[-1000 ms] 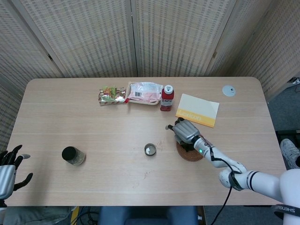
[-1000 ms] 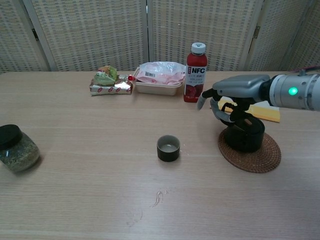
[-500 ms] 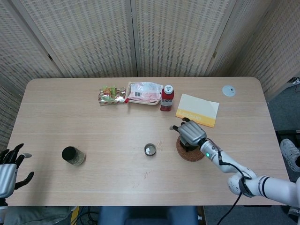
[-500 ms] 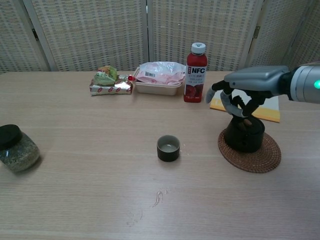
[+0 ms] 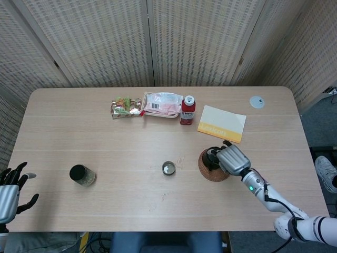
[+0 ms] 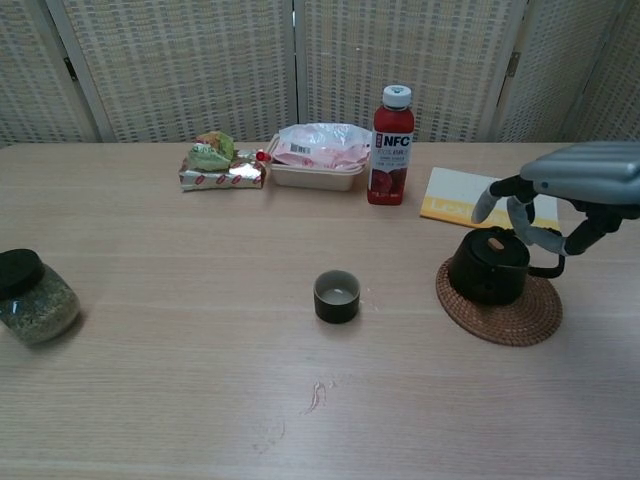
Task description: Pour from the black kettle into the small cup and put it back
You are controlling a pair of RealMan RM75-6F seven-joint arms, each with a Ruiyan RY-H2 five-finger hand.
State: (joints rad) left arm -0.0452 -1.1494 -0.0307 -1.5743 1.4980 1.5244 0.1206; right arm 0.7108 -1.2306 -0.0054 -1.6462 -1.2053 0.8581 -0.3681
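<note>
Nearest the robot, the left robot hand (image 5: 9, 191) hangs off the worktop's (image 5: 105, 142) near left corner with its fingers spread and nothing in them, much as it did a second ago; only the head view shows it. A little farther in on the left, the dark-lidded jar (image 6: 30, 297) has not moved. Toward the middle, the small cup (image 6: 336, 296) stands upright where it was, well apart from the black kettle (image 6: 488, 267), which sits upright on the round woven coaster (image 6: 500, 315) at the right, also unmoved. The right robot hand (image 6: 562, 196) has changed most: a second ago it was over the kettle with its fingers curled down around the top, and half a second ago it had begun to lift; now it has drawn back to the right, toward the worktop's edge, and hovers above and just beside the kettle's handle side, fingers loosely curled and apart, holding nothing. The kettle's lid with its small knob is now uncovered in the chest view. Beyond the kettle lies the yellow-edged booklet (image 5: 222, 124). At the far side, unchanged, stand the red NFC bottle (image 6: 391, 146), the wrapped food tray (image 6: 320, 155) and the snack packets (image 6: 218, 164).
</note>
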